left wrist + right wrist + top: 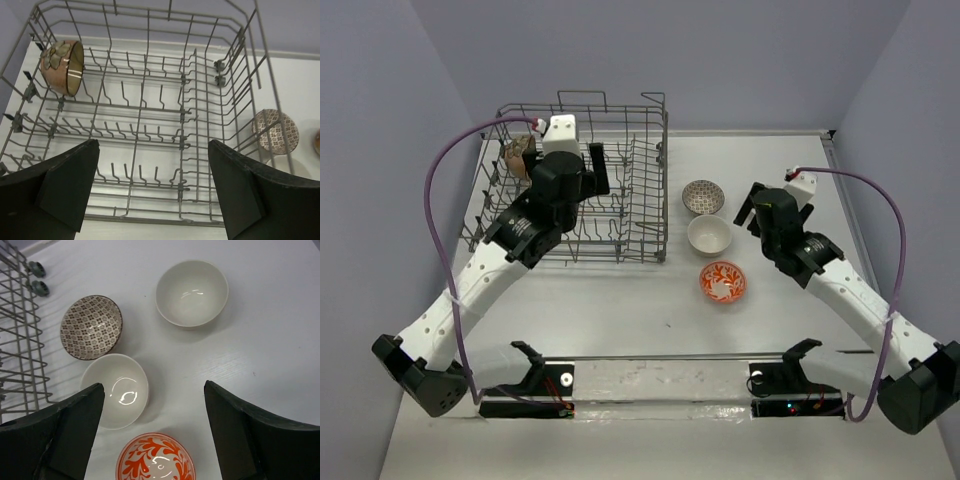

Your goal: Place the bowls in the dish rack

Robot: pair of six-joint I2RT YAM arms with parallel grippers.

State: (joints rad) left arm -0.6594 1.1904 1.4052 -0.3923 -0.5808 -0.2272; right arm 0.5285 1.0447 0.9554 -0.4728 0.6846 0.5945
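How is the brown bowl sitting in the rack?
Tipped on edge: the brown bowl stands between tines in the rack, mouth facing sideways.

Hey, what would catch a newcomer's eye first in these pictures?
The big grey wire dish rack at the far left of the table, holding just one brown bowl tipped on its side in its far-left corner, with the open left gripper above it. Right of it sit an orange-red bowl, a grey-patterned bowl and two white bowls, the open right gripper hanging over them.
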